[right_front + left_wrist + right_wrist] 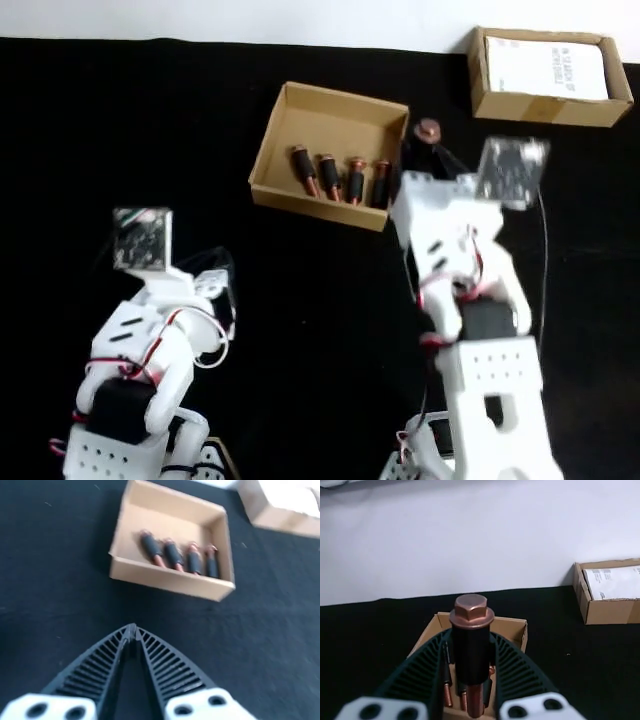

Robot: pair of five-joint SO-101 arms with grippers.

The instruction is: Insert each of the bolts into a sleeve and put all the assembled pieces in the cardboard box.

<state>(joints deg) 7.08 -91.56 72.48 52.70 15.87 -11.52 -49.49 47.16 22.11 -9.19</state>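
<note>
Now, nearest the arms, the left end effector (131, 630) hangs over the black counter (60, 595), well short of the cardboard box (170, 582). Its jaws are pressed together on nothing.

Farther out, the right end effector (470, 647) clamps a black sleeve (471, 655) around its middle and holds it upright at the box's side wall (whether over the inside or just outside, I cannot tell). A copper-coloured bolt (471, 611) sits in the sleeve, head on top and threaded tip poking out below.

Inside the box, four assembled pieces (172, 554) lie side by side. Beyond the box stands a second carton (545, 105) with a printed sheet (548, 65) in it.

The piece is probably rigid and a little heavy for its size. The smooth bolt might slide free if tipped head-down. The sleeve looks the grippier surface, so its mid-length seems the right place to hold.
</note>
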